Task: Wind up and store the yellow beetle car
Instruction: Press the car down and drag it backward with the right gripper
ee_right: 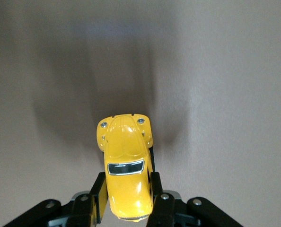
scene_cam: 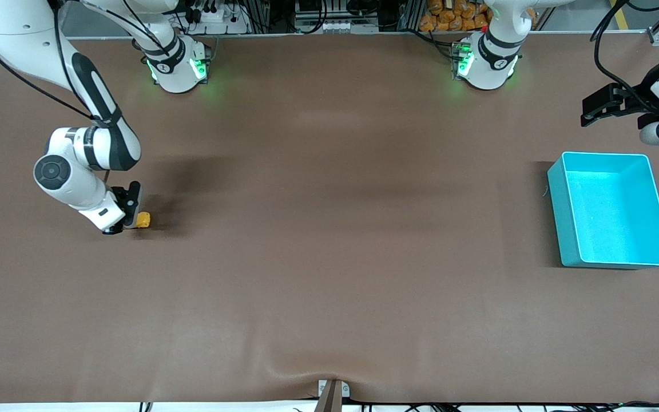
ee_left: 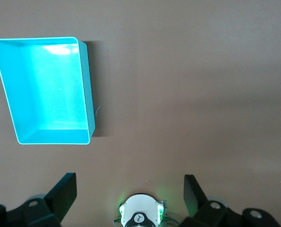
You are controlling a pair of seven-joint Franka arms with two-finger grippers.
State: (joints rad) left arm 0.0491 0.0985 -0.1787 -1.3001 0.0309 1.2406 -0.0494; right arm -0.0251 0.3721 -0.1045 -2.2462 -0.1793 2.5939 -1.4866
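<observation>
The yellow beetle car (scene_cam: pixel 143 220) is tiny and rounded, low at the brown table toward the right arm's end. My right gripper (scene_cam: pixel 133 221) is shut on it. In the right wrist view the two black fingers (ee_right: pixel 99 196) press on both sides of the car's rear half (ee_right: pixel 127 163), and its nose points away from the wrist. I cannot tell whether its wheels touch the table. My left gripper (scene_cam: pixel 591 112) waits in the air at the left arm's end of the table, open and empty, with its jaws wide apart in the left wrist view (ee_left: pixel 129 183).
An empty teal bin (scene_cam: pixel 556 213) stands on the table toward the left arm's end, nearer the front camera than the left gripper; it also shows in the left wrist view (ee_left: pixel 89 94). The two arm bases (scene_cam: pixel 176 67) (scene_cam: pixel 485 64) stand along the table's back edge.
</observation>
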